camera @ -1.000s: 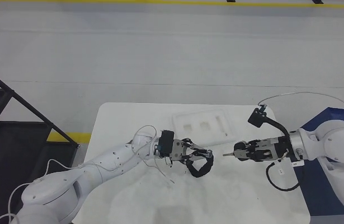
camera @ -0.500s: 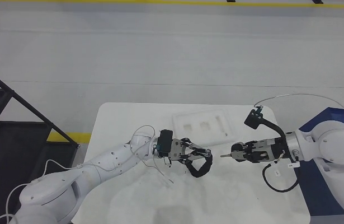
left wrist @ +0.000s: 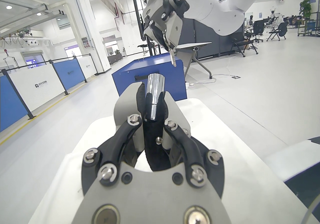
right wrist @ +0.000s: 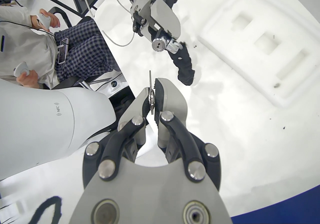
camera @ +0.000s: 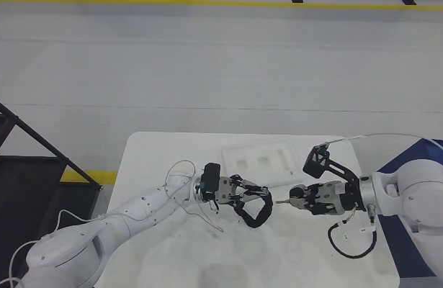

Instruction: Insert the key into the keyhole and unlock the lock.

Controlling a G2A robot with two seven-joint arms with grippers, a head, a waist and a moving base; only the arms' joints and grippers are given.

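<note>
the left gripper clamps its fingers on the lock over the bench. the right gripper fingers pinch the key, tip near the keyhole, apart. square the key to it, advance straight, then twist.

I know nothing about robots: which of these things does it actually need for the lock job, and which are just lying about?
Part of the job:
- key, pinched in the right claw
- lock, a chrome cylinder on a black cable, held in the left claw

Just lying about:
- white foam tray, resting on the table, untouched by either claw
</note>
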